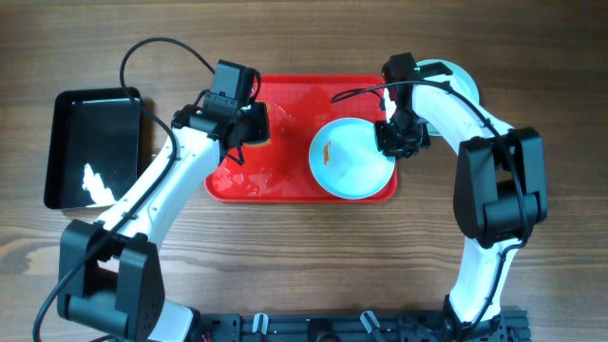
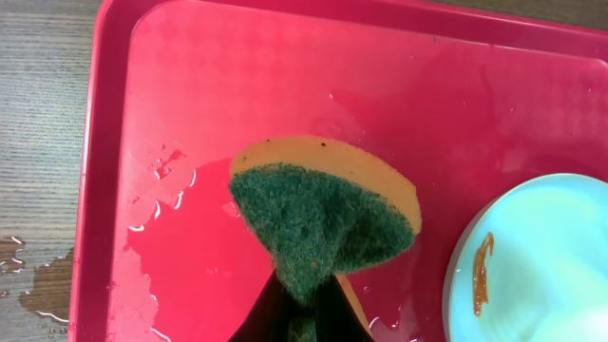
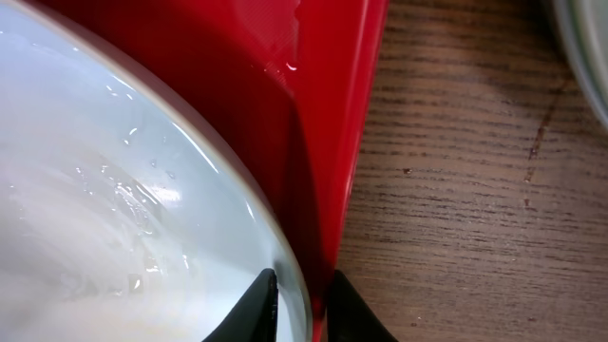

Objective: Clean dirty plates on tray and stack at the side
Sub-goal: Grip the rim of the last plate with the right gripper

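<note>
Wet red tray [image 1: 285,180] has one plate [image 1: 356,161] in it, with an orange smear [image 1: 327,152]. The left gripper [image 2: 306,309] is clamped on a sponge [image 2: 323,214], and the right gripper [image 3: 299,299] straddles the plate's rim.

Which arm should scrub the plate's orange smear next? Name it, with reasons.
Left: the left gripper clamps the sponge beside the smeared plate. The right gripper only straddles that plate's rim.

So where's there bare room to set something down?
Bare wood: in front of the red tray, between the arms. On the tray, the wet patch left of the plate, beside the sponge, is free. Crowded: the plate's right rim, straddled by the right hand, and beside the black tray, under the left arm.
</note>
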Controlling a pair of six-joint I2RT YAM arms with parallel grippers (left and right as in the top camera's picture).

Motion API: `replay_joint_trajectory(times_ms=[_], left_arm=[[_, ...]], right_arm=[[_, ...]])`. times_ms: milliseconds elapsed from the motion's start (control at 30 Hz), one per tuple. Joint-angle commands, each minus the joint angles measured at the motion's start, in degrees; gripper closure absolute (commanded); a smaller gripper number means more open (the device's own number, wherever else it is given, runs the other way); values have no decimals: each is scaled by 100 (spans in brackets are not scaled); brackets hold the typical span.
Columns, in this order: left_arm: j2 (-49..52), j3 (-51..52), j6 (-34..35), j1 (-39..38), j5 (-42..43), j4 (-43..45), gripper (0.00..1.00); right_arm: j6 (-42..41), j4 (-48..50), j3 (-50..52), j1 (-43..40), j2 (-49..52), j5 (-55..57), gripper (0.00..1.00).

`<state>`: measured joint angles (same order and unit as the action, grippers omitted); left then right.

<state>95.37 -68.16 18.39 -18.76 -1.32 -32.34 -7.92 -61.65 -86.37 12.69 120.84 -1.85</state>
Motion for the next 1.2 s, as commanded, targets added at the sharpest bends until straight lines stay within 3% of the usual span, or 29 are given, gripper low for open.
replay_joint_trajectory(times_ms=[0, 300, 1167], left_arm=[[44, -42, 55, -9, 87, 37, 96], [44, -42, 55, -9, 87, 37, 96], [44, -42, 55, -9, 87, -7, 96]], right_arm=[[-459, -109, -37, 81, -127, 409, 82], [-461, -660, -468, 81, -127, 221, 82], [-608, -153, -76, 85, -125, -765, 85]])
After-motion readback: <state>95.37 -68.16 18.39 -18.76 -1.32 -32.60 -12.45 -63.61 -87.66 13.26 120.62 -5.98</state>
